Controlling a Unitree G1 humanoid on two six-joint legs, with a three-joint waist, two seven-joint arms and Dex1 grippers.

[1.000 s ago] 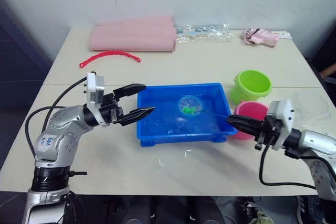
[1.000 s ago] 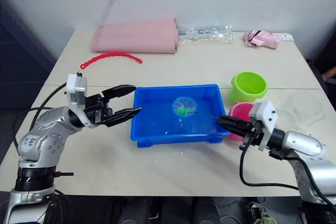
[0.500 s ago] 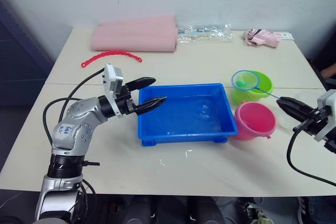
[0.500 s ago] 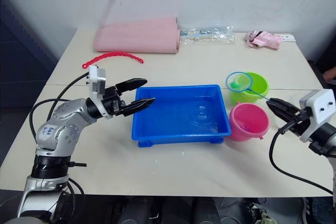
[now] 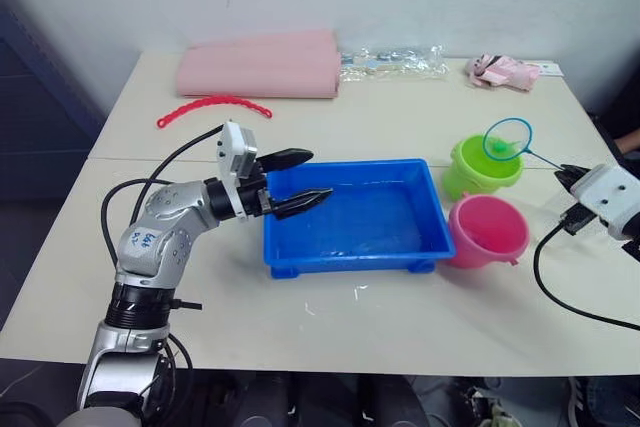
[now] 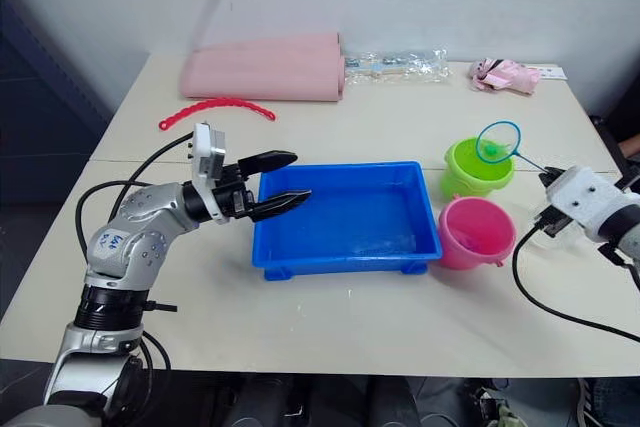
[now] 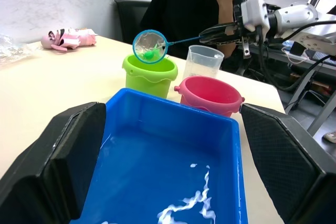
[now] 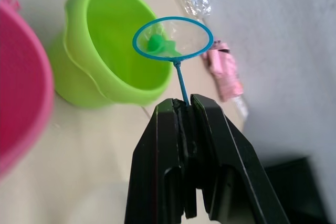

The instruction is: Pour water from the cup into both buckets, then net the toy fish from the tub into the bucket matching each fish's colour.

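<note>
Right gripper [image 8: 185,109] clamped on the net [image 8: 172,38], green fish [image 8: 157,44] inside, above the green bucket [image 8: 105,61].

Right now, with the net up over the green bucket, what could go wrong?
1. The green fish sits in the net, which is tipped near the far rim of the green bucket; dumped here, it might fall onto the table.
2. The right gripper pinches only the thin handle, so the net could twist.
3. The pink bucket and cup stand close by and could get knocked.
</note>
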